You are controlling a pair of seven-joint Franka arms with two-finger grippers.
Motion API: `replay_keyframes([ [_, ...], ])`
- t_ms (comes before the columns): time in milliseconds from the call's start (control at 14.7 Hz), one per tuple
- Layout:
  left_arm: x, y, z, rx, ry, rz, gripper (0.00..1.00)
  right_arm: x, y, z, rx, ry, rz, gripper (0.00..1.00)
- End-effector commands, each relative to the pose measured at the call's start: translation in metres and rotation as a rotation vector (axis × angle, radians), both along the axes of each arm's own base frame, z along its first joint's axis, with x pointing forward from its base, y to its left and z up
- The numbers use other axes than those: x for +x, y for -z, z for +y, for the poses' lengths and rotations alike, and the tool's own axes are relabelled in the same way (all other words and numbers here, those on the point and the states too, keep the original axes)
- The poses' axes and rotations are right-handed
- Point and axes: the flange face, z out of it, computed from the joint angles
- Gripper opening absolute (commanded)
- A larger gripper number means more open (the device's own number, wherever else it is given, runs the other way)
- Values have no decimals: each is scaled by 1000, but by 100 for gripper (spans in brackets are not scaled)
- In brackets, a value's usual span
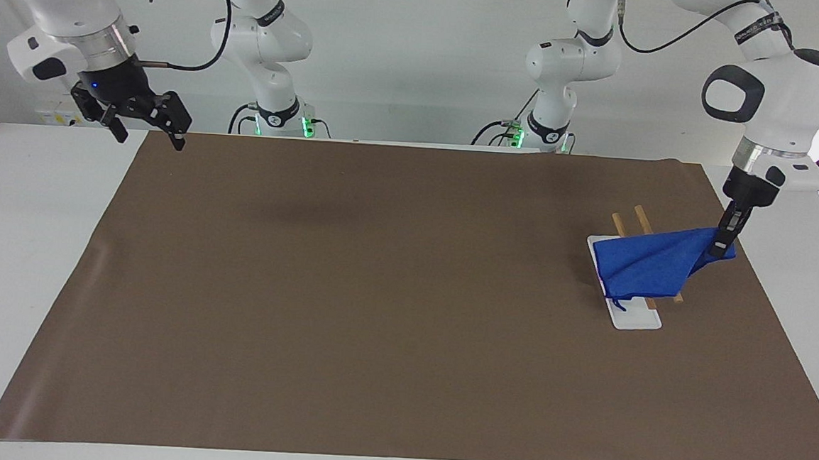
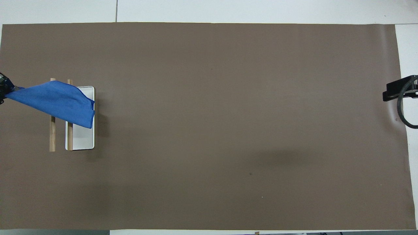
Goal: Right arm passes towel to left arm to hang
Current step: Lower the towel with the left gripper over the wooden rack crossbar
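Observation:
The blue towel (image 1: pixel 652 266) stretches across the two wooden rails (image 1: pixel 639 219) of a small rack with a white base (image 1: pixel 635 318). Its loose end hangs over the base. My left gripper (image 1: pixel 720 249) is shut on the towel's upper corner, over the mat beside the rack at the left arm's end. In the overhead view the towel (image 2: pixel 55 102) covers the rails (image 2: pixel 52 138) and only a sliver of the left gripper (image 2: pixel 2 91) shows. My right gripper (image 1: pixel 148 137) is open and empty, raised over the mat's edge at the right arm's end; it also shows in the overhead view (image 2: pixel 400 91).
A brown mat (image 1: pixel 390 314) covers most of the white table (image 1: pixel 25 235). The arms' bases (image 1: pixel 277 119) stand along the table edge nearest the robots. Nothing else lies on the mat.

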Motion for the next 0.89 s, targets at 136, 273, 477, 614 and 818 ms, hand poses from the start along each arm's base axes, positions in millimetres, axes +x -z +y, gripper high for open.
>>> replay_keyframes([
  [136, -30, 14, 23, 50, 89, 30, 0, -3, 13, 0, -15, -42, 34, 100],
  [273, -31, 19, 26, 53, 96, 38, 0, -2, 13, -1, -15, -42, 31, 100],
  [477, -34, 24, 37, 52, 72, 39, 0, 2, 3, -1, -19, -36, 19, 100],
  [614, -34, 23, 45, 59, 56, 20, 0, 6, -6, 4, -22, -43, 10, 100],
  [818, -31, 29, 52, 63, 41, 13, 0, 8, -5, 10, -10, -54, 0, 100],
])
